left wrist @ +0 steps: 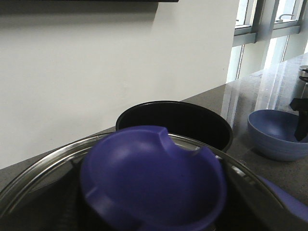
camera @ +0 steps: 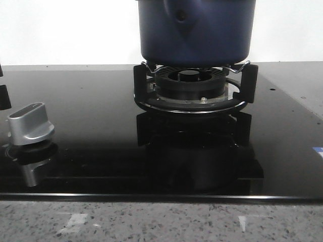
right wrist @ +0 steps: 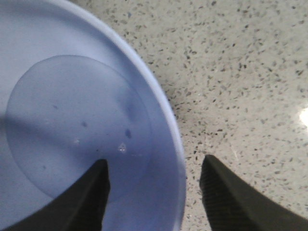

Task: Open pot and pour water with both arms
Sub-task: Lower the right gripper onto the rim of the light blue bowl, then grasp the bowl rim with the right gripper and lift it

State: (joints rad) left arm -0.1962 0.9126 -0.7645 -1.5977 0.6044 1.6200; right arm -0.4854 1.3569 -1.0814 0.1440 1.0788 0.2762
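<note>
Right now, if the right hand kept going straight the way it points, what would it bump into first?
Most likely the rim of the blue bowl: the right hand straddles it, one finger inside, one outside. Depth is unclear.

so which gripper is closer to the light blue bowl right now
Right. The right gripper straddles the light blue bowl's rim, one finger inside, one outside. The left arm's camera is over the pot's lid, with the bowl off to one side.
</note>
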